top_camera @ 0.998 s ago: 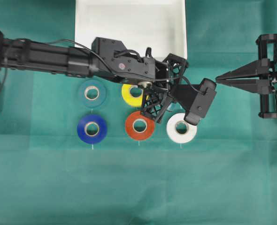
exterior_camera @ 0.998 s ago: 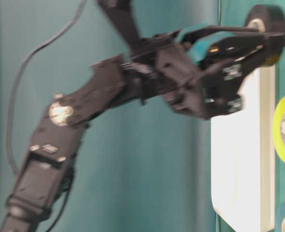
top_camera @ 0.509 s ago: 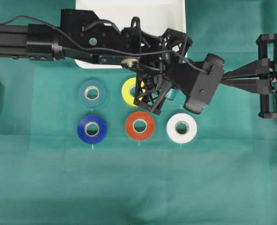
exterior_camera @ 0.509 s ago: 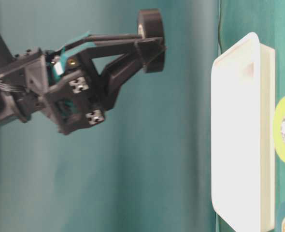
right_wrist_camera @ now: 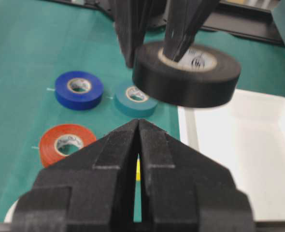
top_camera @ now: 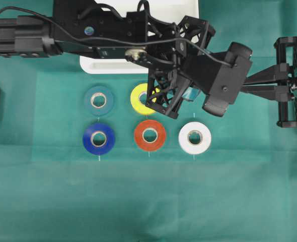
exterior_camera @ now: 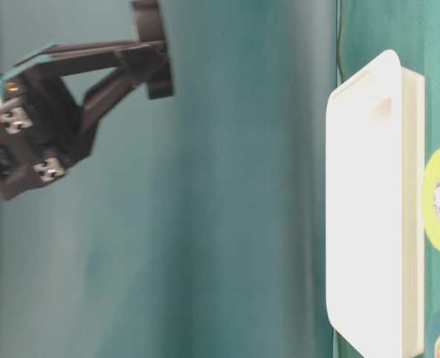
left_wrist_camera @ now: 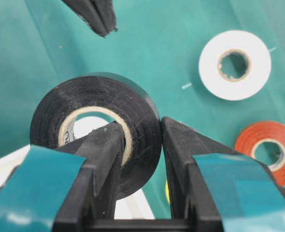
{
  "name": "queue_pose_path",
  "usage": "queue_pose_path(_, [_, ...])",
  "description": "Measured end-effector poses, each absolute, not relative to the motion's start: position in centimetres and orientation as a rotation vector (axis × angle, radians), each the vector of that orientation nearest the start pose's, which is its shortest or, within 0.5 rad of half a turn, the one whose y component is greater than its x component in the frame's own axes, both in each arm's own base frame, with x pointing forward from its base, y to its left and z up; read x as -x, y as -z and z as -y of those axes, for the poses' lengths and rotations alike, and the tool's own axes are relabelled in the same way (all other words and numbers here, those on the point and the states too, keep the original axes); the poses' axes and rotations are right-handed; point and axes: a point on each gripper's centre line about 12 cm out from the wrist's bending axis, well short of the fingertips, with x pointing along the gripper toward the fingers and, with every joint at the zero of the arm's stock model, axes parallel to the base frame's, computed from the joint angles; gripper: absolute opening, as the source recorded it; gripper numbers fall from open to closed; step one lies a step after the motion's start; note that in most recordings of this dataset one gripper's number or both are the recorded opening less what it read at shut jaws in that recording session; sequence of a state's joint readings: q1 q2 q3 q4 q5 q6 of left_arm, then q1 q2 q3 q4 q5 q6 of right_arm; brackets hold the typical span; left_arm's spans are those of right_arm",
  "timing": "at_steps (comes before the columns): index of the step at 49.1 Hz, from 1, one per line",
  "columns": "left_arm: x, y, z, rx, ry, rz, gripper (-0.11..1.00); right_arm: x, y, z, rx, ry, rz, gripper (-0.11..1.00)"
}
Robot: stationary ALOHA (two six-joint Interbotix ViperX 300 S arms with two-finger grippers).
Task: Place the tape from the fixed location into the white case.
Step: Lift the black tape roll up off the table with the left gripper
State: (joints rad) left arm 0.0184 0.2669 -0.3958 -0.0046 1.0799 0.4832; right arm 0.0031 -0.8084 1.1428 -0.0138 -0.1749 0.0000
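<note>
The black tape with its pale core hangs in my left gripper, one finger inside the core and one on the outer wall. In the table-level view the tape is high above the table, off from the white case. In the overhead view the tape is hidden under my left wrist; the white case lies at the back, partly covered by the arm. My right gripper is shut and empty at the right, its tips pointing at the raised tape.
On the green cloth lie a teal roll, a dark blue roll, a yellow roll, a red roll and a white roll. The left arm spans the back of the table.
My left gripper has risen higher with the black tape and shifted toward the back, over the white case's front edge. The right gripper has not moved.
</note>
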Motion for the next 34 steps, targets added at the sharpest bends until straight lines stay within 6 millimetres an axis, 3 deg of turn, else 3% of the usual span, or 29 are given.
queue_pose_path(11, [-50.2,-35.7,-0.5,-0.437,0.218,-0.918,0.22,-22.4,-26.0,-0.1,0.012,-0.006,-0.16,0.0])
queue_pose_path(34, [-50.2,-35.7,-0.4,-0.423,0.214,-0.925,0.22,-22.4,-26.0,-0.1,0.014,-0.007,-0.16,0.0])
